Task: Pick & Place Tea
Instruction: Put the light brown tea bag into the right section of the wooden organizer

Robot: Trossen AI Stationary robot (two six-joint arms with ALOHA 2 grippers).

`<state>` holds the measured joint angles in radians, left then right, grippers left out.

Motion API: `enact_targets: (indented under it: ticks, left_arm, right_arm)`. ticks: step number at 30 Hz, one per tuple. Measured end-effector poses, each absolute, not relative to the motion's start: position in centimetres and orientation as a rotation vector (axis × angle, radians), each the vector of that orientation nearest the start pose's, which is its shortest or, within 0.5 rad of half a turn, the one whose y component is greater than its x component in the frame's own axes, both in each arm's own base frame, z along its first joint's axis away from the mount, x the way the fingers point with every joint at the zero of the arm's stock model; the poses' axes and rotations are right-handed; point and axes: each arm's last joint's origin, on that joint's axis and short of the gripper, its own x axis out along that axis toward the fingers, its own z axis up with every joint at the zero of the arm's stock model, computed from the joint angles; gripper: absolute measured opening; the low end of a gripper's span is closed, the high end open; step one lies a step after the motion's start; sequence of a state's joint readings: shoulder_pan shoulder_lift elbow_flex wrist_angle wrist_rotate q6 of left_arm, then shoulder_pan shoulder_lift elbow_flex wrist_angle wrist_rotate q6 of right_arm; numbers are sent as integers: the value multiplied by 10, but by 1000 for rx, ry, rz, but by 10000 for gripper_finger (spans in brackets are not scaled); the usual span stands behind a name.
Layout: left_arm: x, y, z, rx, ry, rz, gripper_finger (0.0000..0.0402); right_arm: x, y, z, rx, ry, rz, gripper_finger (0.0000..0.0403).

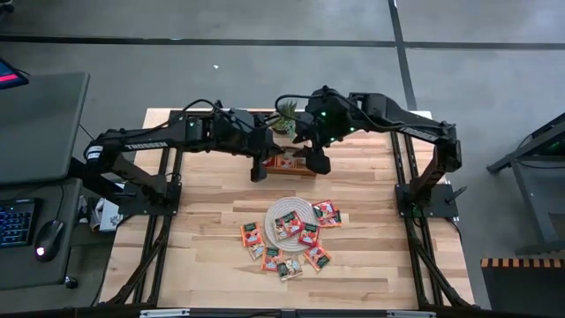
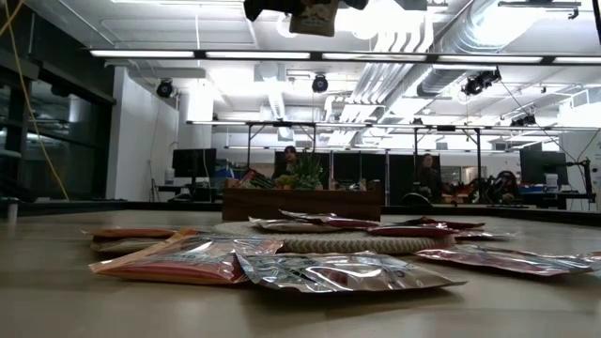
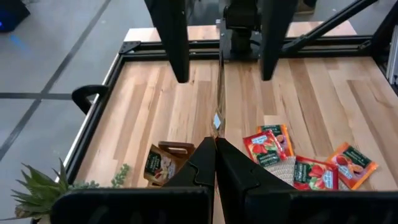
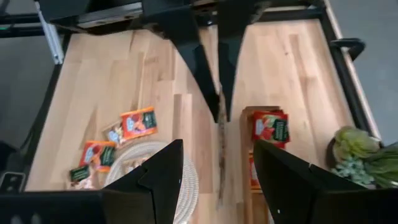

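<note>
Wood table (image 1: 203, 265) held scattered tea (image 1: 300, 237) — left gripper (image 3: 215, 148) clamped a sachet (image 3: 218, 93) edge-on over the tray (image 1: 291, 167), right gripper (image 4: 214, 163) spread apart.

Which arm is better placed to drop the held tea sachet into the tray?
Likely left: the left gripper is shut on the sachet beside the tray; the right gripper is open, gripping nothing.

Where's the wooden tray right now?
In the high view, the wooden tray sits at the table's far middle, below both grippers, beside the small plant and beyond the round mat.
</note>
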<state>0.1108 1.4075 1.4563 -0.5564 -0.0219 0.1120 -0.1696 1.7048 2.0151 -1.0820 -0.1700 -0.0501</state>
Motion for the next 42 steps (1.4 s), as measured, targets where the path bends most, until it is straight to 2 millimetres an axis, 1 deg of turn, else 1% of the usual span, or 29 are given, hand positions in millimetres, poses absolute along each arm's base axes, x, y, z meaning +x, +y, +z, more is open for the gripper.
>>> enact_targets:
  ticks: [5, 8, 12, 15, 19, 20, 25, 27, 31, 37, 40, 42]
  left_arm:
    - [301, 34, 389, 89, 514, 101, 0]
    - [302, 34, 389, 92, 512, 100, 0]
    - [302, 34, 390, 95, 500, 100, 0]
    - [302, 35, 390, 98, 501, 111, 0]
    - [301, 35, 389, 98, 519, 113, 0]
    - [301, 35, 388, 97, 522, 113, 0]
    - [300, 34, 387, 96, 539, 106, 2]
    - [300, 34, 387, 101, 537, 86, 9]
    - [300, 34, 387, 104, 536, 82, 47]
    - [301, 34, 388, 107, 531, 94, 141]
    - [300, 36, 388, 121, 534, 146, 189]
    - [294, 36, 390, 127, 546, 195, 213]
  right_arm:
    - [334, -52, 429, 90, 772, 20, 190]
    - [333, -52, 429, 88, 782, 23, 180]
    - [334, -52, 427, 88, 796, 26, 139]
    - [336, -52, 425, 74, 805, 25, 92]
    - [337, -53, 425, 34, 790, 34, 16]
    - [337, -53, 426, 22, 787, 38, 9]
    - [338, -53, 426, -18, 787, 9, 3]
    - [338, -52, 426, -29, 789, -1, 2]
    - [338, -52, 426, -40, 792, -2, 1]
    - [337, -52, 425, -65, 801, -32, 1]
    - [336, -51, 424, -66, 821, -34, 1]
    - [334, -52, 423, -69, 843, -48, 1]
